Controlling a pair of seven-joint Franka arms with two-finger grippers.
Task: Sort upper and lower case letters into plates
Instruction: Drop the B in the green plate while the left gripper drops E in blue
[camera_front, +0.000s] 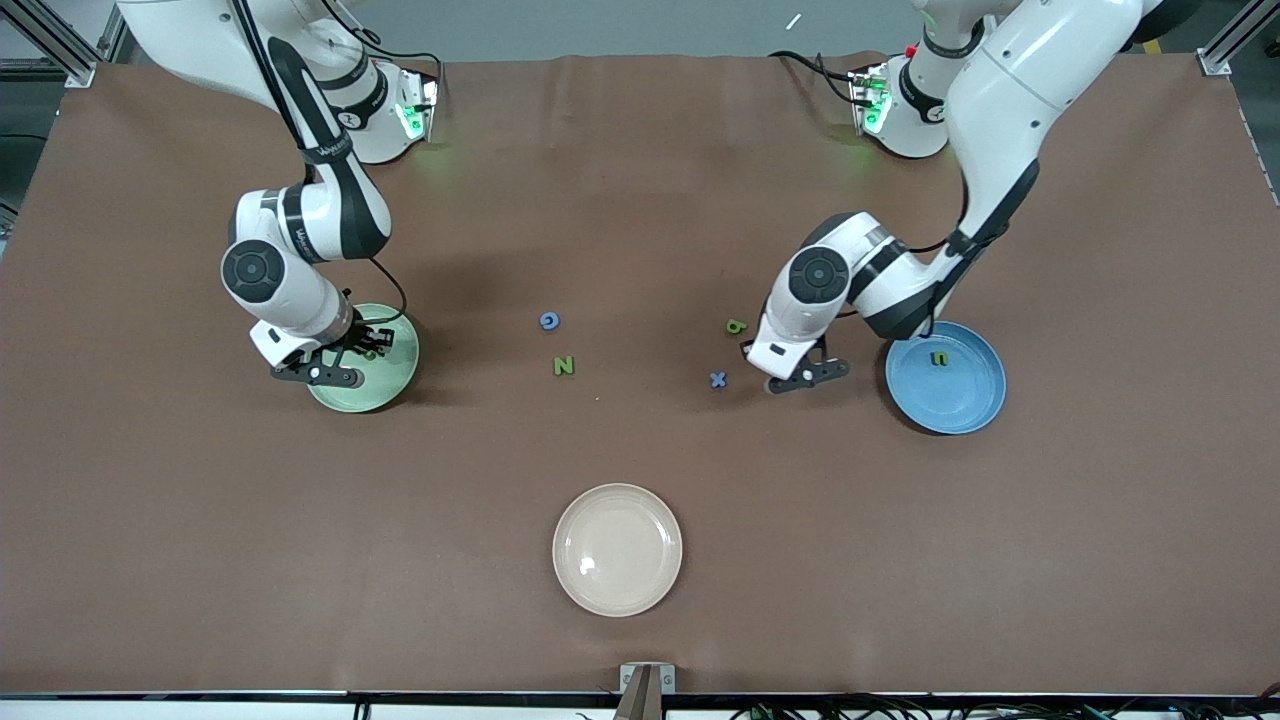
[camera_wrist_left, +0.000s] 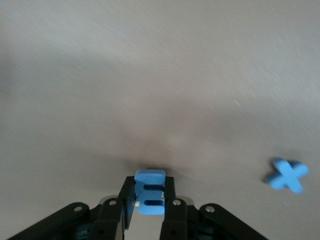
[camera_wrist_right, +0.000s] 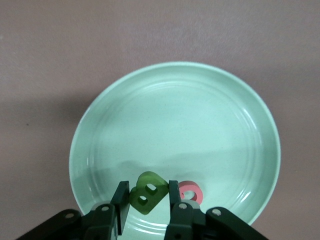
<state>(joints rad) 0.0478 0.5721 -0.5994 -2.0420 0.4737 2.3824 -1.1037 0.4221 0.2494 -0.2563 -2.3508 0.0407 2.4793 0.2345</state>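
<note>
While both arms reach over the brown table (camera_front: 640, 600), we see the left gripper (camera_front: 806, 377) at right of centre in the front view, low over bare tabletop between the small blue foam letter x (camera_front: 718, 379) and the round shallow blue plate (camera_front: 975, 415). In the left wrist view its fingers (camera_wrist_left: 170, 202) are clenched on a small blue foam letter m (camera_wrist_left: 149, 198), with the same x (camera_wrist_left: 286, 175) lying apart from it on the cloth. A small green foam letter n (camera_front: 940, 358) lies inside the blue plate, a little above its centre.

At left of the frame, the right gripper (camera_front: 345, 358) hangs over the round shallow light green plate (camera_front: 385, 395). Its wrist camera shows the fingers (camera_wrist_right: 174, 196) clamped on a small green foam letter B (camera_wrist_right: 147, 193) above the plate's floor (camera_wrist_right: 175, 125), and a small pink foam letter Q (camera_wrist_right: 190, 192) lying in the plate just beside it.

Near the middle of the frame lie a small blue foam letter G (camera_front: 549, 321) and, lower, a small green foam letter N (camera_front: 564, 366). A small green foam letter b (camera_front: 737, 326) sits above the x. A round cream-coloured plate (camera_front: 617, 549) rests at lower centre.
</note>
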